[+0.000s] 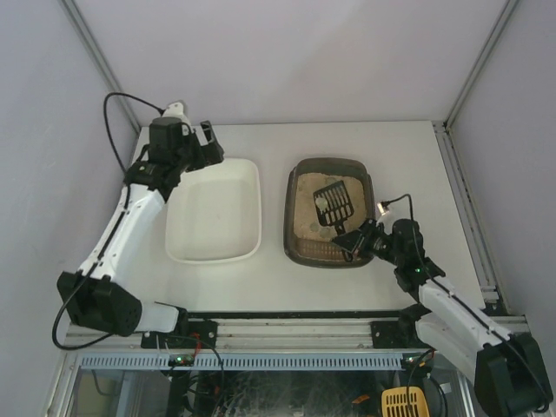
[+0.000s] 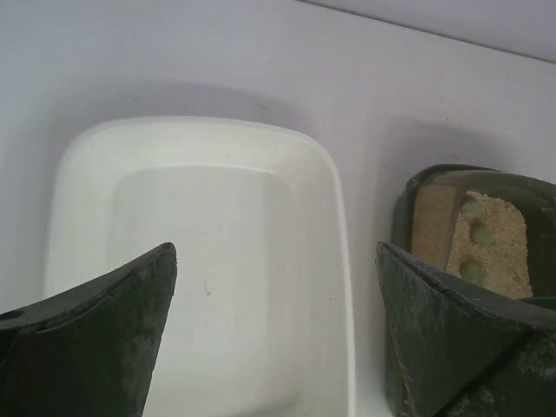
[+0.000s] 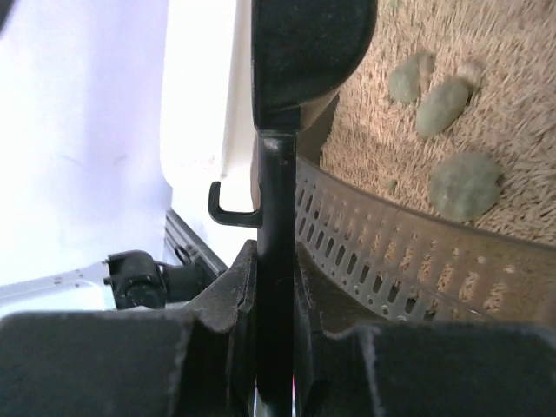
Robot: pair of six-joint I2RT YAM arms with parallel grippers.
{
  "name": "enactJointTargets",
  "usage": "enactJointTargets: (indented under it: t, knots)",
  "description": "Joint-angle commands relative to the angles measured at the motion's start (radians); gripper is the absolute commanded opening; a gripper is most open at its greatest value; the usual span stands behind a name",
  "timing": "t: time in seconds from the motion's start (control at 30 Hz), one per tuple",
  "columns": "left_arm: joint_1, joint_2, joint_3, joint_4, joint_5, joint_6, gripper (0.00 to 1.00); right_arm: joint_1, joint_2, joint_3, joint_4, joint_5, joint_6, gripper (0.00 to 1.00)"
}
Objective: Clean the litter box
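Observation:
The dark grey-brown litter box (image 1: 297, 228) with beige litter stands right of centre on the table. It also shows in the left wrist view (image 2: 408, 208) and the right wrist view (image 3: 382, 252). Several greenish clumps (image 3: 443, 104) lie on the litter. My right gripper (image 1: 358, 241) is shut on the handle of the black slotted scoop (image 1: 335, 205), whose head is over the litter. The handle (image 3: 276, 261) is clamped between the fingers. My left gripper (image 1: 205, 139) is open and empty above the far end of the white tray (image 1: 213, 213).
The plain white tray (image 2: 217, 261) lies left of the litter box with a narrow gap between them. Grey walls close in the table at the back and both sides. A metal rail (image 1: 287, 323) runs along the near edge.

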Motion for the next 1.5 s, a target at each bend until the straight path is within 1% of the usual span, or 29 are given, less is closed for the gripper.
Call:
enactJointTargets:
  t: [0.0, 0.07, 0.1, 0.17, 0.23, 0.27, 0.37, 0.4, 0.47, 0.5, 0.53, 0.63, 0.67, 0.8, 0.83, 0.9, 0.93, 0.97, 1.07, 1.1, 1.13, 1.23, 1.33, 1.37, 1.47]
  knots:
    - [0.083, -0.086, 0.02, -0.092, -0.024, 0.117, 1.0, -0.087, -0.121, -0.073, 0.265, -0.043, 0.125, 0.0]
    - [0.125, -0.095, 0.031, -0.129, -0.004, 0.101, 1.0, -0.085, -0.125, -0.058, 0.205, -0.048, 0.088, 0.0]
    - [0.143, -0.105, 0.023, -0.132, 0.01, 0.096, 1.0, -0.088, -0.12, -0.061, 0.209, -0.071, 0.09, 0.0]
    - [0.164, -0.125, 0.006, -0.138, 0.024, 0.093, 1.0, -0.12, -0.128, -0.091, 0.264, -0.108, 0.125, 0.0]
    - [0.174, -0.138, 0.001, -0.153, 0.023, 0.093, 1.0, -0.166, -0.144, -0.144, 0.354, -0.126, 0.193, 0.0]
    - [0.176, -0.144, 0.001, -0.162, 0.025, 0.093, 1.0, -0.173, -0.142, -0.156, 0.366, -0.127, 0.206, 0.0]
    - [0.183, -0.158, -0.005, -0.184, 0.031, 0.096, 1.0, -0.124, -0.084, -0.144, 0.39, -0.153, 0.193, 0.0]
    - [0.184, -0.161, -0.009, -0.185, 0.032, 0.098, 1.0, -0.135, -0.077, -0.159, 0.432, -0.179, 0.218, 0.0]
    - [0.184, -0.17, -0.025, -0.182, 0.032, 0.1, 1.0, -0.215, -0.086, -0.214, 0.529, -0.204, 0.293, 0.0]
    - [0.184, -0.176, -0.036, -0.177, 0.032, 0.1, 1.0, -0.241, -0.092, -0.228, 0.545, -0.203, 0.312, 0.0]
    - [0.184, -0.182, -0.047, -0.168, 0.032, 0.098, 1.0, -0.243, -0.092, -0.219, 0.523, -0.199, 0.302, 0.0]
    - [0.184, -0.188, -0.065, -0.153, 0.045, 0.089, 1.0, -0.146, -0.061, -0.152, 0.449, -0.191, 0.225, 0.0]
    - [0.185, -0.188, -0.067, -0.15, 0.049, 0.088, 1.0, -0.13, -0.053, -0.141, 0.447, -0.198, 0.225, 0.0]
    - [0.185, -0.193, -0.071, -0.144, 0.05, 0.091, 1.0, -0.223, -0.067, -0.21, 0.569, -0.203, 0.325, 0.0]
    - [0.185, -0.193, -0.074, -0.144, 0.049, 0.092, 1.0, -0.21, -0.059, -0.196, 0.527, -0.195, 0.3, 0.0]
    - [0.186, -0.192, -0.08, -0.142, 0.053, 0.093, 1.0, -0.095, -0.033, -0.139, 0.433, -0.159, 0.224, 0.0]
    - [0.185, -0.192, -0.083, -0.141, 0.056, 0.092, 1.0, -0.062, -0.024, -0.119, 0.418, -0.148, 0.206, 0.0]
    - [0.186, -0.192, -0.083, -0.14, 0.058, 0.093, 1.0, -0.064, -0.02, -0.124, 0.441, -0.153, 0.218, 0.0]
    - [0.184, -0.197, -0.088, -0.138, 0.062, 0.094, 1.0, -0.202, -0.024, -0.209, 0.601, -0.195, 0.338, 0.0]
    - [0.185, -0.198, -0.09, -0.138, 0.061, 0.094, 1.0, -0.224, -0.017, -0.212, 0.616, -0.203, 0.352, 0.0]
    - [0.186, -0.196, -0.089, -0.137, 0.061, 0.096, 1.0, -0.213, -0.007, -0.193, 0.595, -0.21, 0.339, 0.0]
    - [0.185, -0.194, -0.093, -0.134, 0.053, 0.099, 1.0, -0.117, 0.017, -0.136, 0.541, -0.195, 0.283, 0.0]
    - [0.185, -0.196, -0.096, -0.128, 0.048, 0.103, 1.0, -0.137, 0.008, -0.164, 0.589, -0.173, 0.331, 0.0]
    - [0.185, -0.197, -0.097, -0.127, 0.045, 0.104, 1.0, -0.132, 0.006, -0.156, 0.574, -0.167, 0.318, 0.0]
    - [0.186, -0.192, -0.098, -0.124, 0.029, 0.111, 1.0, -0.061, 0.002, -0.107, 0.485, -0.131, 0.256, 0.0]
